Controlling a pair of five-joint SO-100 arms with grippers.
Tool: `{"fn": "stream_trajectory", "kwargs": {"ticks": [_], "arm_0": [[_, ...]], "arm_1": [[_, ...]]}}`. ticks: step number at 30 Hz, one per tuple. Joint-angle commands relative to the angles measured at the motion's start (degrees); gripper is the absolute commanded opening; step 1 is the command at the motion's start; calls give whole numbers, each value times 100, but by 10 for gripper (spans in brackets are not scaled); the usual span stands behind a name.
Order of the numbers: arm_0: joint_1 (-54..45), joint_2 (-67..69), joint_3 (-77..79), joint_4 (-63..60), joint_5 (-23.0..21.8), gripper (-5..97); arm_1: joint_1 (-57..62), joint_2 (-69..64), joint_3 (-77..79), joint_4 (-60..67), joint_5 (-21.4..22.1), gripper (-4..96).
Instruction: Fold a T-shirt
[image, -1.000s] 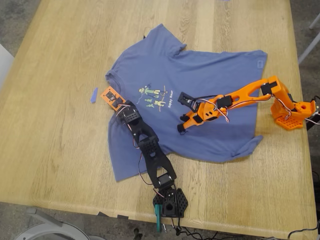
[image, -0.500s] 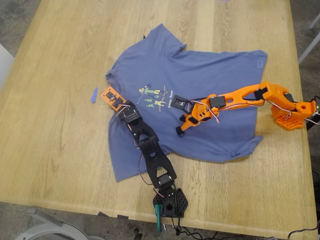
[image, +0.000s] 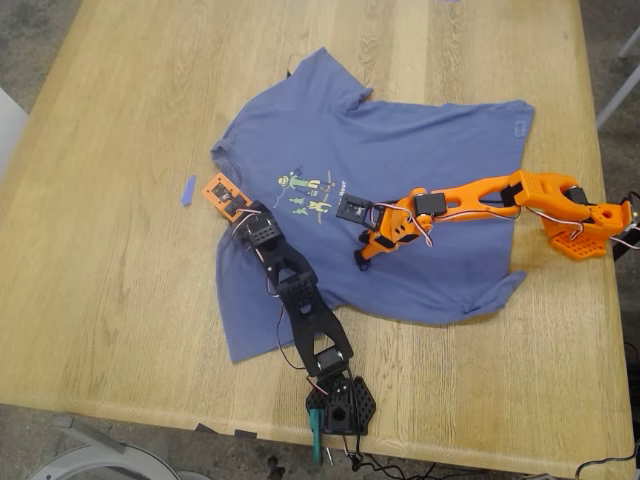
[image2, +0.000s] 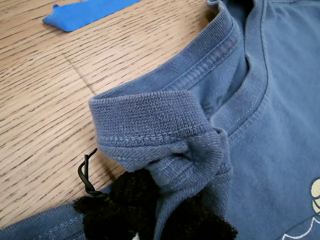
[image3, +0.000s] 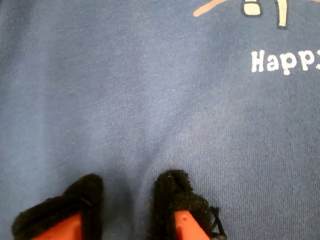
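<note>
Shirt: the T-shirt is spread flat on the counter, chest print up, and pretty much everything else sits around or on it.

Collar: the ribbed neckline is bunched into a fold right at your first gripper, the black one, and the shirt's collar edge is where that arm ends in the exterior view.

First gripper state: clenched on the collar, fabric pinched between the fuzzy pads.

Second gripper: the orange one is over the shirt's middle, just beside the white lettering. Pads sit slightly apart with only flat cloth under them, so I'd call it released, nothing held.

Extras: a blue tape scrap lies on bare wood just off the shirt's collar side.

Step tip: looks like you're setting up the first fold. Get the second gripper pinching a proper ridge of fabric before lifting, then move both together so the collar doesn't slip out or drag the shirt crooked.
</note>
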Motion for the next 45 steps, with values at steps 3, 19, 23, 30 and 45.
{"fn": "stream_trajectory", "kwargs": {"ticks": [3, 19, 23, 30, 45], "arm_0": [[606, 53, 158, -44, -53, 7], [905, 281, 650, -325, -53, 1], [949, 448, 940, -448, -149, 0], [1011, 940, 1257, -554, -202, 0], [1151, 2927, 1274, 439, -132, 0]], "arm_1": [[-325, -141, -44, 299, -176, 137], [0, -114, -88, 782, 70, 1], [202, -79, -158, 519, 176, 1], [519, 0, -369, -9, 334, 1], [1318, 378, -1811, 756, 97, 0]]}}
